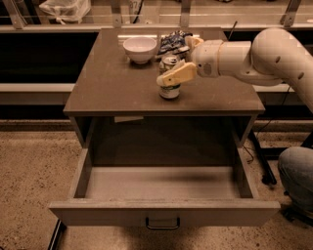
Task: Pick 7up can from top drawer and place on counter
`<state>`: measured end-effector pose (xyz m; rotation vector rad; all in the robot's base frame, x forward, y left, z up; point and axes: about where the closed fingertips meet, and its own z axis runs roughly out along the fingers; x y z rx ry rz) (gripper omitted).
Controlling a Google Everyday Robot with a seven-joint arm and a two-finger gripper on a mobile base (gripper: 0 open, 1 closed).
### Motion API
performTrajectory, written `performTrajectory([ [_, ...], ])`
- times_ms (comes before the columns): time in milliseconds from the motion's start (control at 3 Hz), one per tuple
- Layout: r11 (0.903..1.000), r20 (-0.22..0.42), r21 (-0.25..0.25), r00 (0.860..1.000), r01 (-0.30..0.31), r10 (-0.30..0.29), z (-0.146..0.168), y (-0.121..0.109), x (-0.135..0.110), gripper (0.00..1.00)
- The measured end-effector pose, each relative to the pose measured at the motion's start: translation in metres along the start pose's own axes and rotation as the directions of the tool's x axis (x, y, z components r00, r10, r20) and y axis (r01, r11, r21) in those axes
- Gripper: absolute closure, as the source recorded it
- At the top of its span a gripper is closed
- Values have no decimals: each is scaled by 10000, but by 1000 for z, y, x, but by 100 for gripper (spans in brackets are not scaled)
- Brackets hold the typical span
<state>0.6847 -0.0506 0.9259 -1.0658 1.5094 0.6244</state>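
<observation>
The 7up can [169,90] stands upright on the counter [112,83], right of centre and near its front edge. My gripper [172,62] reaches in from the right and is open around the can. One pale yellow finger [177,74] slants across the can's front; the other is behind it. The can's shiny top shows just above that finger. The top drawer [164,212] is pulled fully out below the counter, and its inside is bare. Its dark handle [162,224] is at the centre of the front panel.
A white bowl [140,49] and a dark snack bag [171,41] sit at the back of the counter, close behind the can. A grey rounded shape [296,171] is at the right edge. A plastic bag [66,10] lies on the back shelf.
</observation>
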Motion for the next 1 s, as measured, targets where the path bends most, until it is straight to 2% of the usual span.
performTrajectory([
  [333,9988,-61,14,9988,480,-480,-14,-5,-11,0],
  [667,9932,-82,-208,9933,1149,-1151,-29,-8,-31,0],
  [1000,9932,-82,-208,9933,1149,-1151,-29,-8,-31,0],
])
